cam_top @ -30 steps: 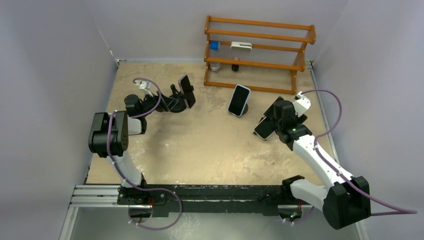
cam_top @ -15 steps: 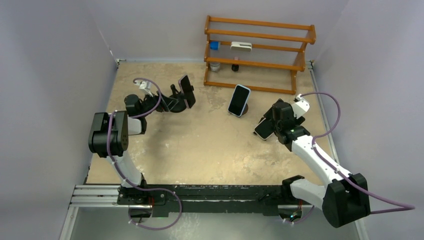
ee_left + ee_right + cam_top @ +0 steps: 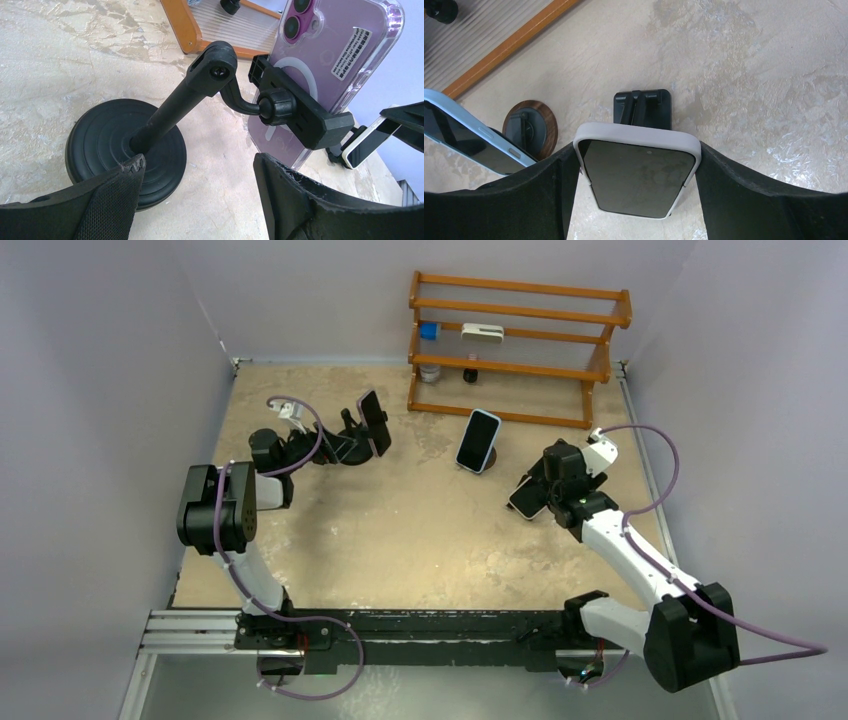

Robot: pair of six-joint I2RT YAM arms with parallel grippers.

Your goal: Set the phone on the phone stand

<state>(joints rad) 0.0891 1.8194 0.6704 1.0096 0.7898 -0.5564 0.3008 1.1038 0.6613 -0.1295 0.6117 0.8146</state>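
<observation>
White-cased phone (image 3: 639,177) sits clamped by its long edges in the right gripper (image 3: 638,160), already resting on the stand (image 3: 642,106). The grasp looks made; next, settle it on the stand and let go. Left gripper (image 3: 197,162) hangs apart.

Three phones: purple-backed (image 3: 340,45), blue-cased (image 3: 478,439), grey-cased (image 3: 636,172). Three phone stands: black long-armed (image 3: 125,145), round wooden (image 3: 530,129), black folding (image 3: 642,106). One orange wooden rack (image 3: 520,287).
</observation>
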